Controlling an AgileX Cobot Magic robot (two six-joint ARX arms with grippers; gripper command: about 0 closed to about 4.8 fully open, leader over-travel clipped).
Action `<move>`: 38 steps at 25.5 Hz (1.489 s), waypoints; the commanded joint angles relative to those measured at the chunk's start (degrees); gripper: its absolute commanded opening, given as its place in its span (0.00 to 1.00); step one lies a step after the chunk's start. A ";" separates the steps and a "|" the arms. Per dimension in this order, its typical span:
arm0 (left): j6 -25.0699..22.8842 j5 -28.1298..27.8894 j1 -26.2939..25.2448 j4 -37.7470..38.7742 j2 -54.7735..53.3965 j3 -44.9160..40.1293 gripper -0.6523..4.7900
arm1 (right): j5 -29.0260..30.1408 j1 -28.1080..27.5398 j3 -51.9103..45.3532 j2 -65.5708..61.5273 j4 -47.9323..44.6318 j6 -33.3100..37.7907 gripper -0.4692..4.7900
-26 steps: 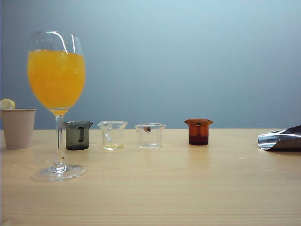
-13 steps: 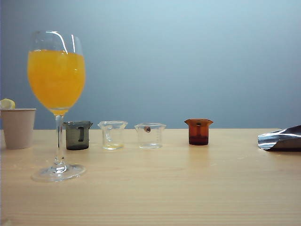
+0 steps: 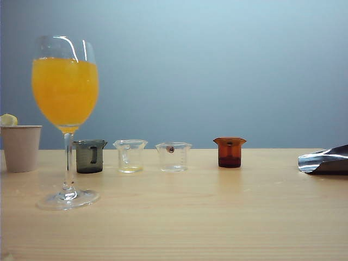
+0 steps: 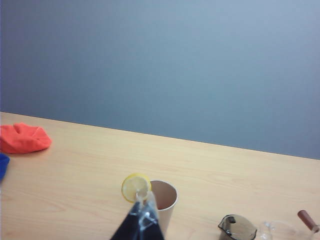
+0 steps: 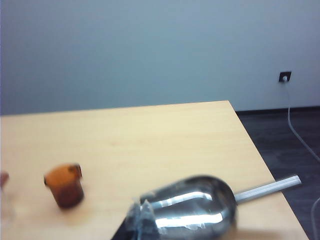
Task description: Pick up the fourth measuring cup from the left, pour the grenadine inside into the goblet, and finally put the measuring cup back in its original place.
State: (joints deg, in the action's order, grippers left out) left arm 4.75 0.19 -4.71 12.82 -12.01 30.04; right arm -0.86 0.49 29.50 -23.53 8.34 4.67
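From my station, the left gripper (image 4: 141, 220) shows only as dark wrapped fingertips low in its wrist view, and they are together. Just ahead of it stands a beige paper cup (image 4: 164, 200) with a lemon slice (image 4: 135, 187) on its rim; an orange cloth (image 4: 22, 138) lies well off to one side. On the exterior view the goblet (image 3: 66, 114), full of orange juice (image 3: 65, 91), stands near the front left. Behind it runs the row: a smoky grey cup (image 3: 90, 155), two clear cups (image 3: 130, 155) and (image 3: 173, 156), then the fourth measuring cup (image 3: 229, 151), upright on the table (image 3: 217, 217) with dark grenadine (image 3: 229, 162) at its bottom. The right gripper (image 5: 142, 222) is closed, empty, its tips over a metal scoop (image 5: 200, 205); the amber cup sits near it, apart.
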 commanded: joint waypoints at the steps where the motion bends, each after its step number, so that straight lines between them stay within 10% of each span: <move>1: 0.42 1.49 0.39 -0.37 -7.28 6.54 0.11 | 0.15 1.22 5.40 -8.85 -5.57 2.64 0.08; 10: 0.15 0.76 11.15 -0.48 -20.35 15.87 0.11 | -8.22 20.48 6.12 -31.32 -23.02 2.86 0.08; 23: 0.17 12.70 17.73 -4.68 -24.96 16.39 0.11 | -13.20 24.22 6.73 -73.18 -64.08 4.15 0.08; 28: -0.13 15.12 18.60 -3.89 -28.68 16.39 0.11 | -13.16 24.24 10.47 -81.77 -63.87 4.11 0.11; 30: -0.26 13.75 19.08 -3.89 -29.81 16.39 0.11 | -13.00 24.24 12.26 -84.00 -63.63 4.09 0.30; 33: -0.24 14.19 19.28 -3.69 -31.34 16.39 0.11 | -13.03 24.24 15.74 -87.73 -62.05 4.09 0.84; 38: -0.26 14.03 19.30 -3.67 -31.85 16.39 0.11 | -13.81 24.24 20.61 -92.80 -61.24 0.61 1.00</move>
State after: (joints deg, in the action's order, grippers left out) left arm 4.69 14.31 14.52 9.82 -43.79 46.13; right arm -14.33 24.69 48.99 -115.72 -52.58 5.96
